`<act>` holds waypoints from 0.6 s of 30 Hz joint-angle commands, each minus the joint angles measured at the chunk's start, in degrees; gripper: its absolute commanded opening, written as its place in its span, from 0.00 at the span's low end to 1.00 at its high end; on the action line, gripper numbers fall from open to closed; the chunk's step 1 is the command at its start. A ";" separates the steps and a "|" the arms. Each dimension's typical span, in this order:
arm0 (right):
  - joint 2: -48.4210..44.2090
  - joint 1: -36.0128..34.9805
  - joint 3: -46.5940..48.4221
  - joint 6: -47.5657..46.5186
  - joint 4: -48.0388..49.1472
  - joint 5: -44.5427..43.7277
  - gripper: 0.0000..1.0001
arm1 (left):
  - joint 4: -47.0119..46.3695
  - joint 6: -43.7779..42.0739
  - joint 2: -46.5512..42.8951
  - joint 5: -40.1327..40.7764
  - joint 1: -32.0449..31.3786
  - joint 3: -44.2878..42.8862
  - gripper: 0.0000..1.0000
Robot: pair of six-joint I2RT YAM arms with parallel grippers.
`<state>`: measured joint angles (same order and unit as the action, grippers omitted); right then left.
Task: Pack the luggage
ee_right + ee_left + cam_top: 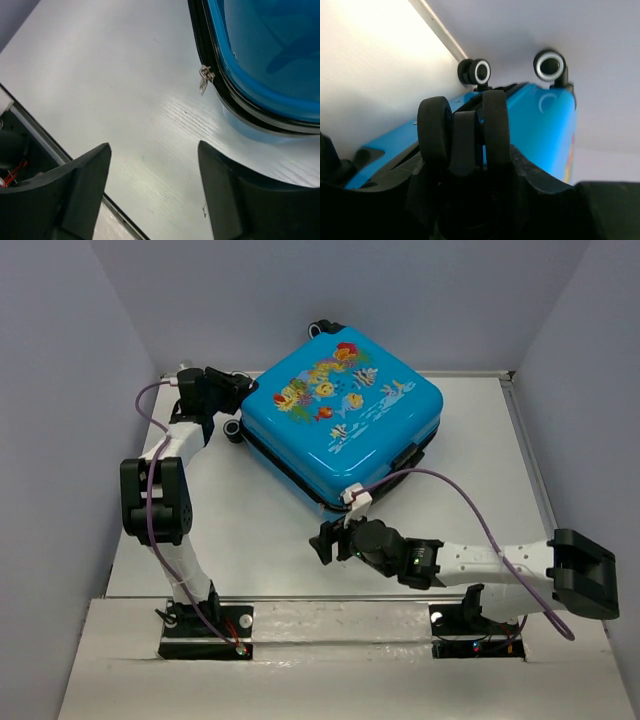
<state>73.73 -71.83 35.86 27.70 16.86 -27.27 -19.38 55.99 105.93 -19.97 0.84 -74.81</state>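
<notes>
The luggage (340, 420) lies closed and flat at the back of the table, its fish-print face up. My left gripper (243, 390) is at the luggage's left corner. In the left wrist view the gripper (465, 152) has a black double wheel (436, 130) between its fingers, both pressed against it. Two ringed wheels (476, 71) show beyond it on the blue shell (540, 125). My right gripper (325, 540) hovers just off the near corner; in its wrist view it (154, 150) is open over bare table. A metal zipper pull (203, 84) hangs from the black zip band of the luggage (265, 50).
The white table (260, 530) is walled in by grey panels at the left, back and right. A purple cable (470, 500) loops from the right wrist over the table beside the suitcase. Another black wheel (232, 430) sticks out below the left gripper.
</notes>
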 commanded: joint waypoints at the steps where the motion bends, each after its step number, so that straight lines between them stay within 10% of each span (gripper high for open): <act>1: -5.43 -0.68 2.19 3.58 -11.91 2.13 0.91 | -7.95 1.85 0.59 0.10 -2.95 -1.31 0.22; 3: -8.41 -0.68 4.30 4.98 -20.14 2.13 0.98 | -9.09 1.24 -0.11 1.50 -3.04 -0.08 0.06; 10: -23.09 3.44 5.19 10.62 -33.73 -1.74 1.00 | -11.73 -4.83 -10.19 8.27 -2.69 10.45 0.06; 18: -27.34 26.38 10.01 7.63 -32.42 7.75 1.00 | -19.73 -3.52 -24.44 12.23 -2.95 30.93 0.06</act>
<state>45.76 -50.15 41.74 36.07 -14.96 -23.97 -30.46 63.24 89.73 -7.81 -0.25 -52.01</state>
